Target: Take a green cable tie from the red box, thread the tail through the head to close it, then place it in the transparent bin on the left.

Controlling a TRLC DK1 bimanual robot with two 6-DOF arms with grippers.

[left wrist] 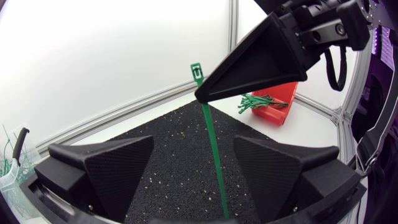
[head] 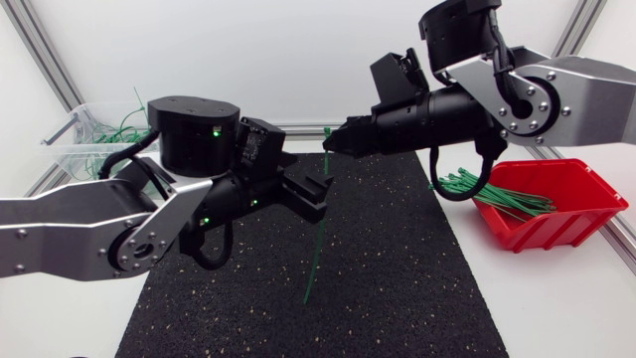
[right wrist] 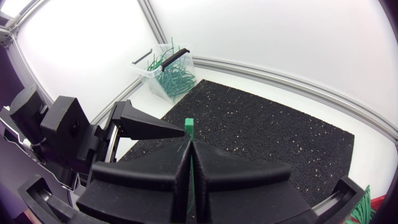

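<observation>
A green cable tie (head: 316, 229) hangs upright over the black mat, its head (left wrist: 196, 70) poking just above my right gripper (head: 334, 142), which is shut on it below the head. In the right wrist view the tie's head (right wrist: 188, 127) sticks out past the right gripper (right wrist: 189, 155). My left gripper (left wrist: 193, 167) stands open, with the strap (left wrist: 214, 155) running between its fingers (left wrist: 118, 168), touching neither. The red box (head: 556, 214) with several green ties sits at the right. At the far left is the transparent bin (head: 89, 134).
The black mat (head: 397, 288) covers the middle of the table, white surface on both sides. The bin (right wrist: 163, 73) holds several green ties and has a black handle. Aluminium rails (head: 298, 126) run along the table's far edge. Ties overhang the red box's (left wrist: 268, 109) left rim.
</observation>
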